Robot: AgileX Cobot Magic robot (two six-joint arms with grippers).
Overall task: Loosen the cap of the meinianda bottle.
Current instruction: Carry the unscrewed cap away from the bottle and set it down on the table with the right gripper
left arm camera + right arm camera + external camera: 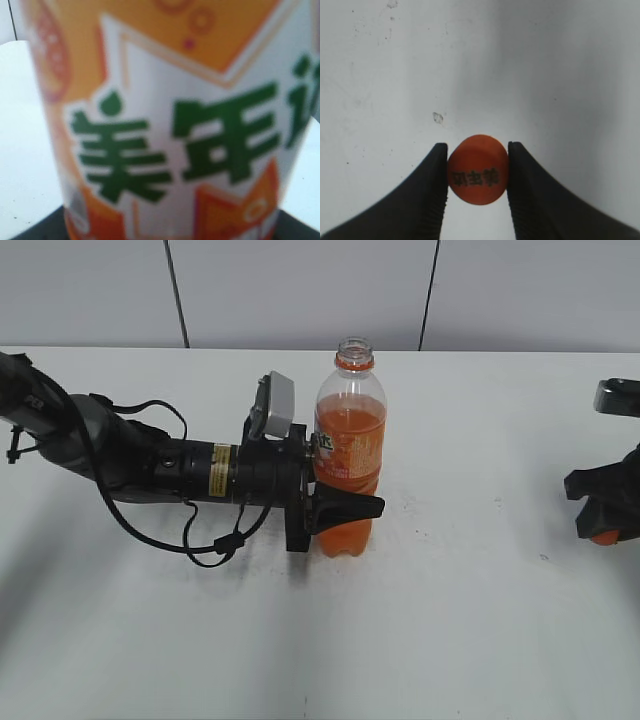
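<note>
Between our right gripper's [477,200] black jaws sits the round orange cap [477,169], pinched on both sides above the bare white table [520,75]. Our left gripper's [345,508] jaws clamp the upright, uncapped meinianda bottle [349,440], clear plastic with a glossy label.

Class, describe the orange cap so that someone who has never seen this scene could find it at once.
Start at the white table and go to its far right edge, away from the open bottle held by the left tool. There the right tool pinches the cap: small, round, orange, with dark print on top.
</note>
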